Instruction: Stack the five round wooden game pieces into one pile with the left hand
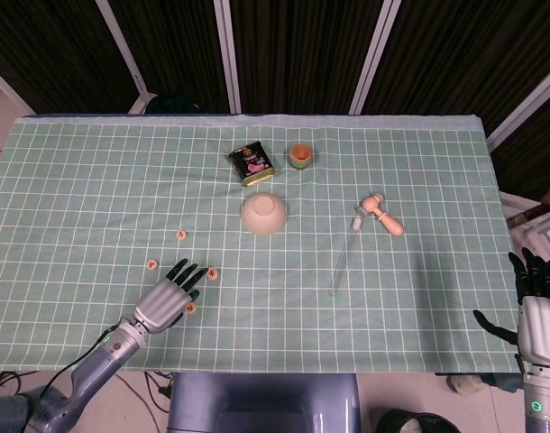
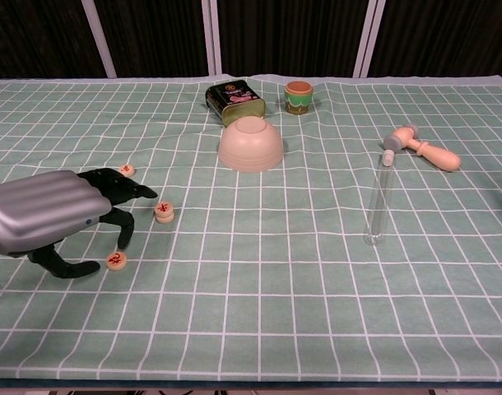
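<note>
The robot's left hand point(image 2: 58, 218) hovers over the checked cloth point(image 2: 276, 271) well in front of the upturned bowl point(image 2: 250, 144), fingers spread and holding nothing. Wooden game pieces point(image 2: 164, 211) lie scattered around it, one just beside a fingertip, and one already looks doubled. Stacking appears barely begun; next the hand must pinch a loose piece. The right hand point(image 1: 538, 311) idles, open, at the table's edge.

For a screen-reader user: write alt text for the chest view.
A robot's left hand hovers low over a green checked tablecloth, fingers spread among four round wooden pieces. Behind are an upturned bowl, a tin, a small jar, a test tube and a toy hammer.
</note>
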Robot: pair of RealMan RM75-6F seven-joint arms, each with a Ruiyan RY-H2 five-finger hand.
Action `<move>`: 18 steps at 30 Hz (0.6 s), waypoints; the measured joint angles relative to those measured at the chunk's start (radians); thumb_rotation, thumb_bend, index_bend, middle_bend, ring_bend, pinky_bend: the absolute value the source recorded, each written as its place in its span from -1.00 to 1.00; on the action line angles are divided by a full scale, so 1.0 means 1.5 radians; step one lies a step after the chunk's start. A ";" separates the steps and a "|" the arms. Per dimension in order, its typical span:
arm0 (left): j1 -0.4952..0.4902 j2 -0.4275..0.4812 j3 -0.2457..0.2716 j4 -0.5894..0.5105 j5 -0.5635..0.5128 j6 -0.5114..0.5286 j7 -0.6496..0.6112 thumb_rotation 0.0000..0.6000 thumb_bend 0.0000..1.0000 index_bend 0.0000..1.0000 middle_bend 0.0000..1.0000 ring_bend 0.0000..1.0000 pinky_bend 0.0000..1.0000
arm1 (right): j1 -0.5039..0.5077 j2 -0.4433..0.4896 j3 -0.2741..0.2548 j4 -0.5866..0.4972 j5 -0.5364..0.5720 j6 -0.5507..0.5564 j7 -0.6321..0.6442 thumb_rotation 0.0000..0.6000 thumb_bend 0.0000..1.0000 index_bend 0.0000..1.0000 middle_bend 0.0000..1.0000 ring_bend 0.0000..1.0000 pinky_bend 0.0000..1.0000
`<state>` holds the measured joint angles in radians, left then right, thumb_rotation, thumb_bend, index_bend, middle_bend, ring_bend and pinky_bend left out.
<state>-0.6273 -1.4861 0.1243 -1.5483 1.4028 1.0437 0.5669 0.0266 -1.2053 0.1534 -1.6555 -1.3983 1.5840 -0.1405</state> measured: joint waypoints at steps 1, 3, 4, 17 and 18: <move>0.001 -0.001 -0.001 0.000 0.001 0.000 0.002 1.00 -0.38 -0.10 -0.97 -1.00 -1.00 | 0.000 0.000 0.000 0.000 0.000 -0.001 0.000 1.00 -0.54 -0.82 -0.97 -1.00 -1.00; 0.003 -0.003 -0.003 0.001 0.003 0.000 0.007 1.00 -0.38 -0.10 -0.97 -1.00 -1.00 | 0.000 0.000 -0.001 0.000 -0.001 -0.001 0.000 1.00 -0.54 -0.82 -0.97 -1.00 -1.00; 0.004 -0.004 -0.004 0.002 0.003 -0.001 0.009 1.00 -0.38 -0.10 -0.97 -1.00 -1.00 | 0.000 0.000 -0.001 0.001 -0.002 -0.001 0.001 1.00 -0.53 -0.82 -0.97 -1.00 -1.00; 0.009 -0.020 -0.015 0.016 0.003 -0.014 0.031 1.00 -0.38 -0.07 -0.97 -1.00 -1.00 | -0.001 -0.002 0.002 -0.001 0.002 0.005 0.000 1.00 -0.54 -0.82 -0.97 -1.00 -1.00; 0.010 -0.021 -0.016 0.016 0.005 -0.013 0.032 1.00 -0.38 -0.07 -0.97 -1.00 -1.00 | -0.002 -0.002 0.002 -0.001 0.002 0.005 0.000 1.00 -0.54 -0.82 -0.97 -1.00 -1.00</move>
<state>-0.6128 -1.5172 0.1001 -1.5246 1.4108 1.0247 0.6143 0.0242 -1.2085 0.1566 -1.6575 -1.3957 1.5908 -0.1405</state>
